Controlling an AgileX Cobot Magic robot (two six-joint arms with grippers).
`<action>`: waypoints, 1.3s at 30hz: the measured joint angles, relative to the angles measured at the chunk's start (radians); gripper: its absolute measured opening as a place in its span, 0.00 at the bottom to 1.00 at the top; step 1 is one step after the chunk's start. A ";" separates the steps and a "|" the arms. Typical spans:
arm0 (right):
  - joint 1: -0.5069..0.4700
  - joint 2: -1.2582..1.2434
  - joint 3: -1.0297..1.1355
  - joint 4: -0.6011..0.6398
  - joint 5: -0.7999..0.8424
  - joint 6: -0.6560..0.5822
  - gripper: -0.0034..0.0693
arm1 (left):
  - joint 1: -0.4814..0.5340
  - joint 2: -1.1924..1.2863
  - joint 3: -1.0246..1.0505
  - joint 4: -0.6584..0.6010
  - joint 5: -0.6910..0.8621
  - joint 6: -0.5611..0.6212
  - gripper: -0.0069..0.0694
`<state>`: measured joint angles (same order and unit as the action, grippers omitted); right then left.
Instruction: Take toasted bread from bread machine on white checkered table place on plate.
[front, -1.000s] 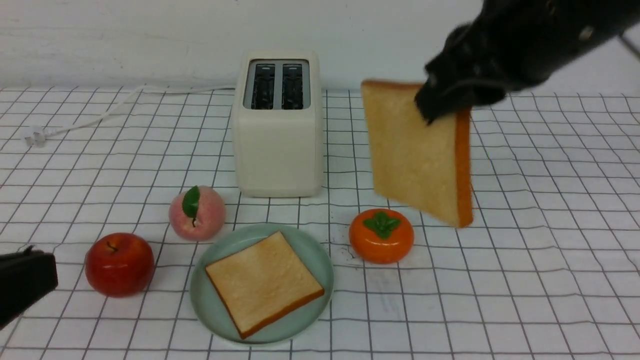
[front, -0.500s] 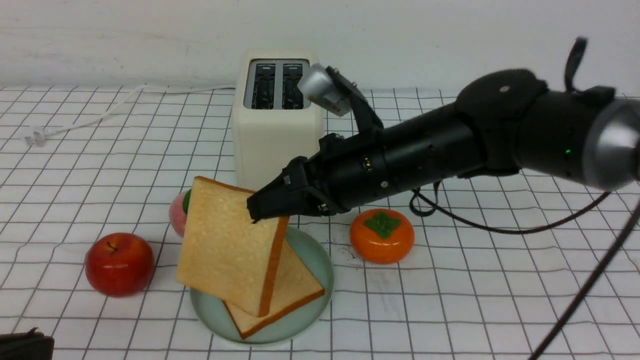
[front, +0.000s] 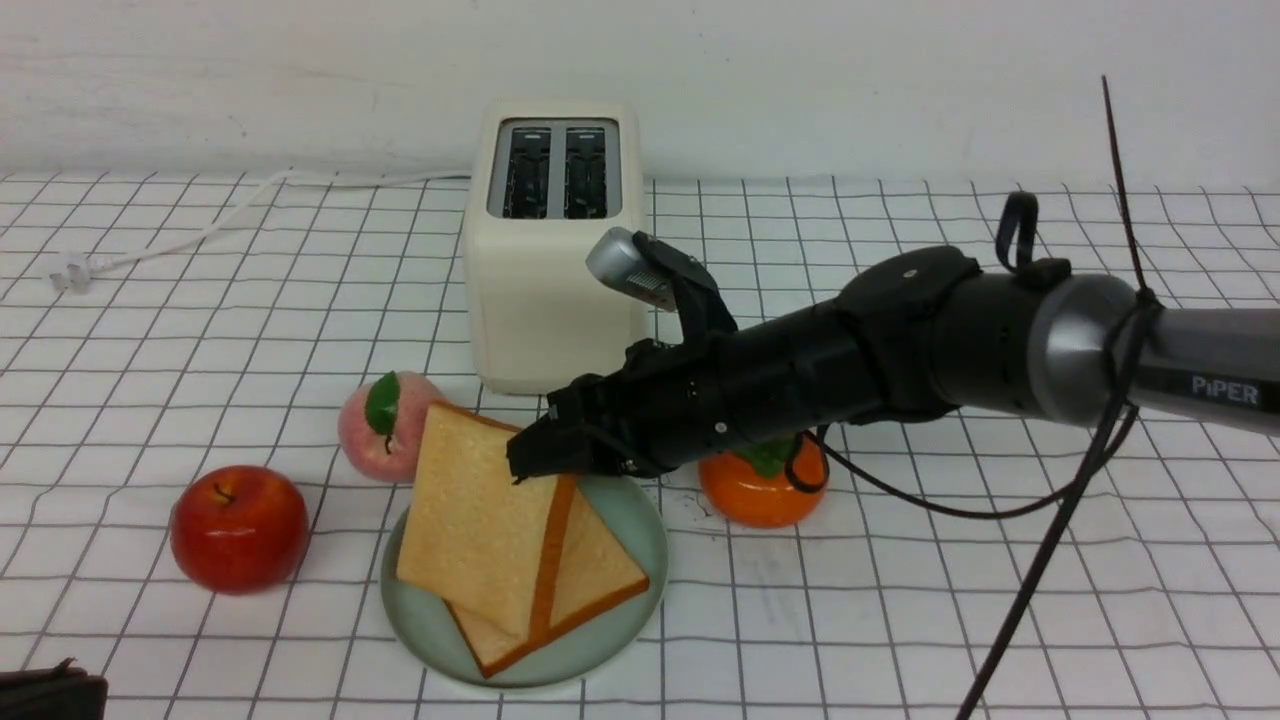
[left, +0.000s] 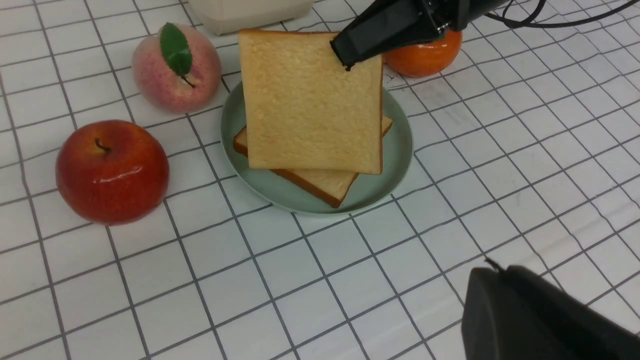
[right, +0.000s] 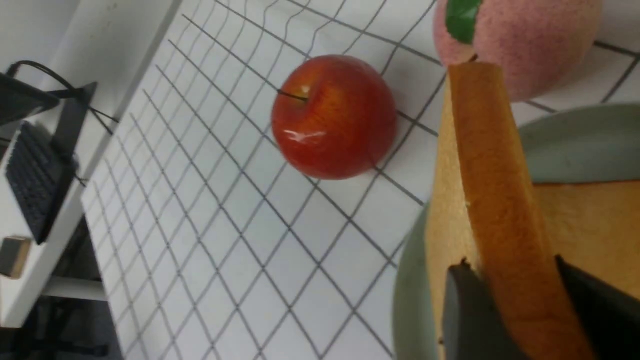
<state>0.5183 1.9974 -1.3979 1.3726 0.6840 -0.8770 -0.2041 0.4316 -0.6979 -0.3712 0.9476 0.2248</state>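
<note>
My right gripper (front: 535, 462) is shut on a toast slice (front: 480, 525) by its upper corner. It holds the slice tilted over the mint-green plate (front: 625, 520), its lower edge resting on the second toast slice (front: 600, 575) that lies flat there. The held slice's crust edge (right: 492, 200) runs between the fingers in the right wrist view. The cream-white toaster (front: 555, 250) stands behind with both slots empty. My left gripper (left: 487, 272) is shut and empty, low at the front left edge (front: 45, 690). The left wrist view shows both slices (left: 310, 100) on the plate (left: 395, 165).
A red apple (front: 238, 527) lies left of the plate, a pink peach (front: 380, 430) behind its left rim, and an orange persimmon (front: 755, 495) to its right under my right arm. The toaster's white cord (front: 200, 225) trails to the far left on the checkered cloth (front: 1000, 600).
My right arm swung the held slice from high right of the toaster down and left onto the plate, then lowered it further against the flat slice. The left gripper dropped lower but is still partly in view.
</note>
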 joint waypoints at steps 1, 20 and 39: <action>0.000 0.000 0.000 -0.003 -0.003 0.000 0.40 | 0.000 0.000 0.000 0.000 0.000 0.000 0.07; -0.158 -0.355 0.000 -0.701 0.261 0.517 0.46 | 0.000 0.000 0.000 0.092 -0.175 -0.030 0.07; -0.158 -1.327 0.419 -1.211 0.516 0.929 0.05 | -0.019 -0.448 0.292 0.193 -0.365 -0.284 0.07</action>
<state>0.3604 0.6706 -0.9785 0.1618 1.2001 0.0517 -0.2235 -0.0160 -0.4057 -0.1783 0.5827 -0.0591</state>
